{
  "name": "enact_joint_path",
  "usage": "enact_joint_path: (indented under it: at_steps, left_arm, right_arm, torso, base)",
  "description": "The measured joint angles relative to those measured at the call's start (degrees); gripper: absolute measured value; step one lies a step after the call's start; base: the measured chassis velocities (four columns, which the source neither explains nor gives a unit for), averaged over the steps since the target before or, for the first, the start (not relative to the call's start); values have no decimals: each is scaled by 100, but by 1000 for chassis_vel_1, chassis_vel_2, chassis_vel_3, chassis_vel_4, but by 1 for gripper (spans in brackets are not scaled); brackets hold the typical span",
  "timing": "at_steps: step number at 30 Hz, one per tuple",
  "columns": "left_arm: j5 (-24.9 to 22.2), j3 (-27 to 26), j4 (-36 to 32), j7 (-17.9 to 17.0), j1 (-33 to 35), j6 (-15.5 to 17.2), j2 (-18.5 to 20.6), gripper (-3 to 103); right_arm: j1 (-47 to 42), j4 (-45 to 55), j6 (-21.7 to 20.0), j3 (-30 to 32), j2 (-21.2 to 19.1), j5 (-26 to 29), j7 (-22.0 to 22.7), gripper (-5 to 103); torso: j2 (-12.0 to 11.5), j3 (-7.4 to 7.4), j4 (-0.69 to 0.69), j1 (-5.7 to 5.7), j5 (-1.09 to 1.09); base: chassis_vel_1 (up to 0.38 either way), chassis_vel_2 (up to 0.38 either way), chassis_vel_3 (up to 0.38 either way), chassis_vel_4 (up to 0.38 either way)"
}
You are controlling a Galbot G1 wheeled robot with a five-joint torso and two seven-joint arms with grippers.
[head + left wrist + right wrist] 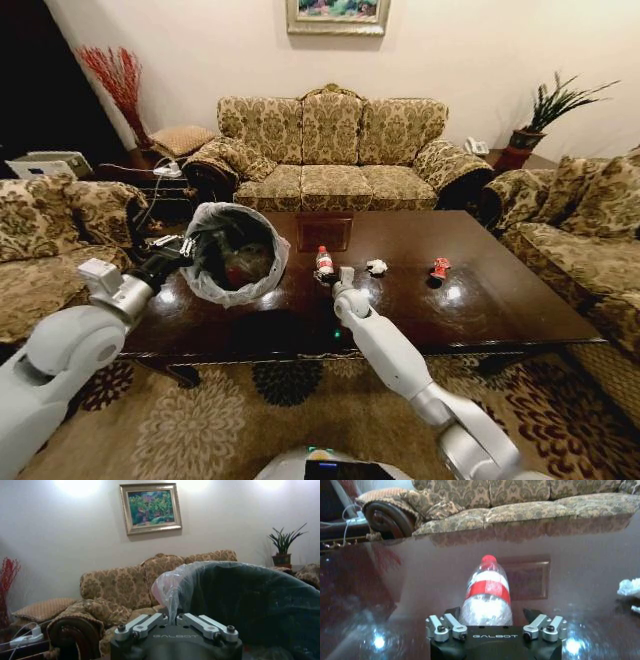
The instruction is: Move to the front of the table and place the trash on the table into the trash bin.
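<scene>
A clear bottle (324, 263) with a red label and cap sits near the middle of the dark glossy table (500, 300). In the right wrist view the bottle (486, 592) has its base between the jaws of my right gripper (491, 613), which stand spread on either side of it. From the head, that right gripper (335, 278) is just in front of the bottle. A white paper wad (377, 267) and a red wrapper (439, 268) lie further right. My left gripper (183, 246) (175, 621) is shut on the liner of the trash bin (236, 256) (250, 603), which is tilted toward the bottle.
Floral sofas stand behind the table (335, 150), to the left (60, 225) and to the right (590, 220). A side table with cables (160, 180) is at the back left. A patterned rug (290, 400) covers the floor in front.
</scene>
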Motion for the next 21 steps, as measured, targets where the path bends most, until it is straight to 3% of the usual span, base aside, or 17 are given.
enact_joint_path:
  at_steps: [3,5,15,17,21]
  left_arm:
    - [1,0,1,0,-1,-8,-11,3]
    - [15,0,11,0,3,-33,-26,3]
    - [29,-10,53,-14,-1,-95,-41,3]
    - [29,-9,61,-20,-5,-97,-41,3]
    - [55,6,165,-47,-51,-147,-29,3]
  right_arm:
    - [1,1,-25,-64,-51,67,17,71]
    - [-8,20,-33,-146,-105,138,44,71]
    - [-40,236,-69,-220,-355,408,145,41]
    - [-51,296,-78,-208,-388,449,173,41]
    - [-212,938,-154,-93,-682,721,325,33]
  torso:
    - [0,0,0,0,0]
    - [0,0,0,0,0]
    - [0,0,0,0,0]
    - [0,0,0,0,0]
    - [0,0,0,0,0]
  base:
    - [0,0,0,0]
    - [0,0,0,0]
    - [0,0,0,0]
    - [0,0,0,0]
    - [0,0,0,0]
